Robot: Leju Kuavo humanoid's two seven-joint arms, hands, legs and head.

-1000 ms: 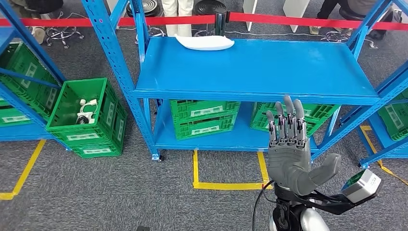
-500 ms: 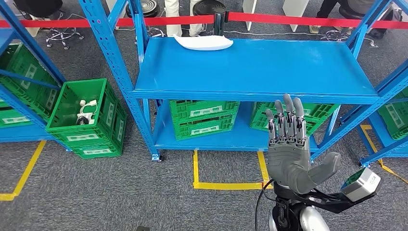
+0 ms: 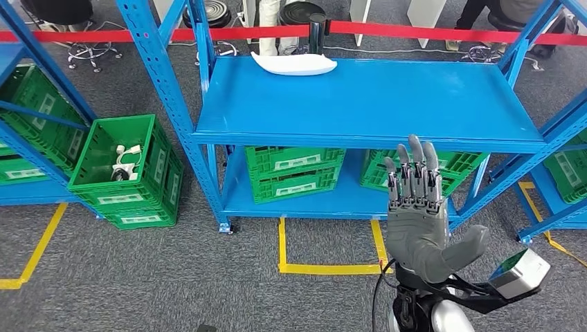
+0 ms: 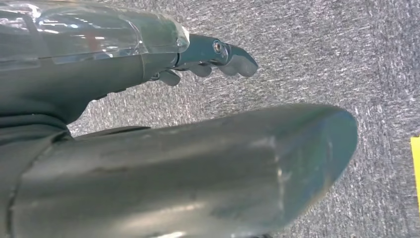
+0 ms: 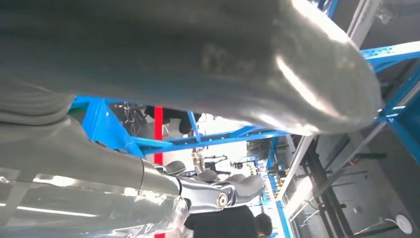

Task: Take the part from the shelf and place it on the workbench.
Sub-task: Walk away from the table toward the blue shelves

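While hanging over grey carpet, left hand (image 4: 218, 57) is showing too little to judge its grip. Right hand (image 3: 419, 214) is hovering nearest, fingers straight & spread, gripping nothing, before blue shelf (image 3: 367, 97). White part (image 3: 294, 63) is lying at shelf's back edge, left of centre.

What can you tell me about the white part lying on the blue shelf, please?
The white part is a smooth, shallow, elongated piece that looks like moulded plastic, with tapered ends. It lies flat at the back edge of the top blue shelf, left of centre, in front of a dark post. Nothing grips it; the right hand is raised well short of it.
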